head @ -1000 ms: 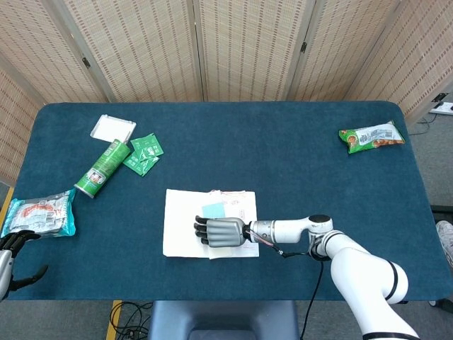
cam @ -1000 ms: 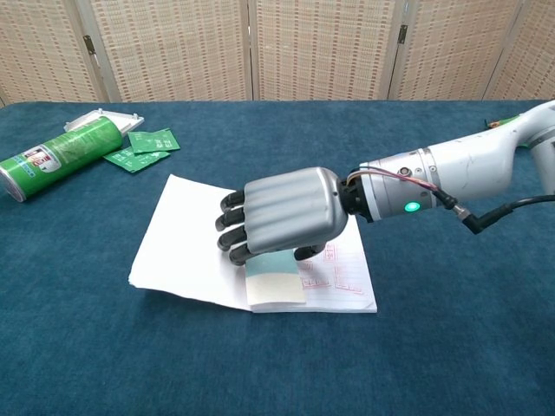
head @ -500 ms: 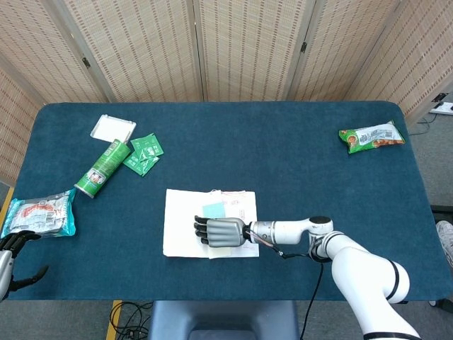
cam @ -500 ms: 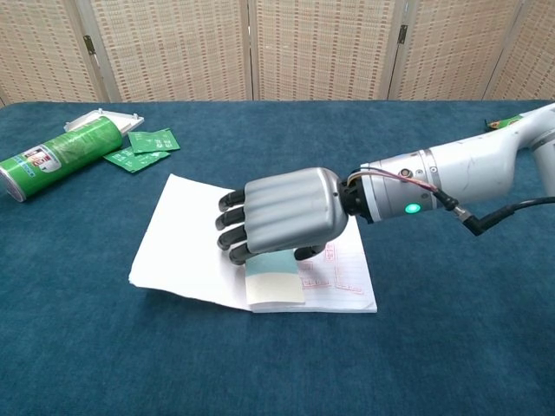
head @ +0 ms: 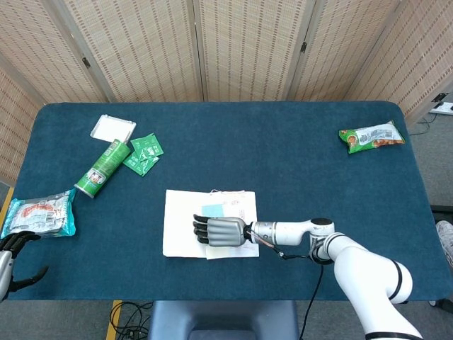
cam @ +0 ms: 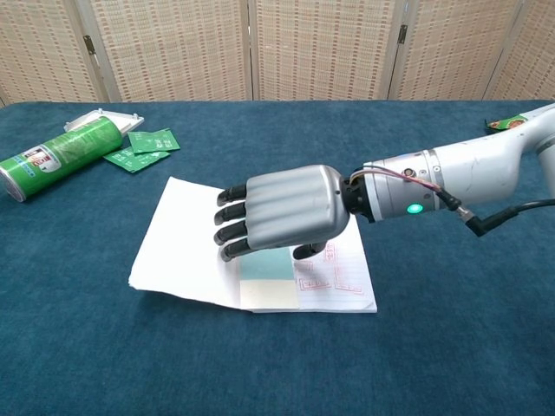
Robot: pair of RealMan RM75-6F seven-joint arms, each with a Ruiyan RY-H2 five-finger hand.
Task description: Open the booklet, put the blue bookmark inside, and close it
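Booklet: lies open on the near middle of the table, blank left page and printed, red-marked right page facing up. Blue bookmark: pale blue-green card, lies flat on the booklet near its spine, its lower end at the booklet's near edge.

Right hand: reaches in from the right on a white and silver arm, palm down over the middle of the booklet, above the upper part of the bookmark. Fingers extended leftward and slightly apart, grasping nothing; whether the fingertips touch the paper cannot be told.

Left hand: seen only in the head view at the table's near left corner, dark fingers loosely spread, nothing in them.

Surface: dark blue cloth covering the whole table. Room: folding screens of woven tan panels stand behind the far edge; grey floor shows at right.

Other items: green can lying on its side at far left; green sachets just beside it; white tray behind the can; clear packet with red print at the left edge; green snack bag at far right.

Change from half a second ago: the right hand sits a little higher off the page with fingers straighter, and the bookmark lies slightly further left; the booklet has not shifted.
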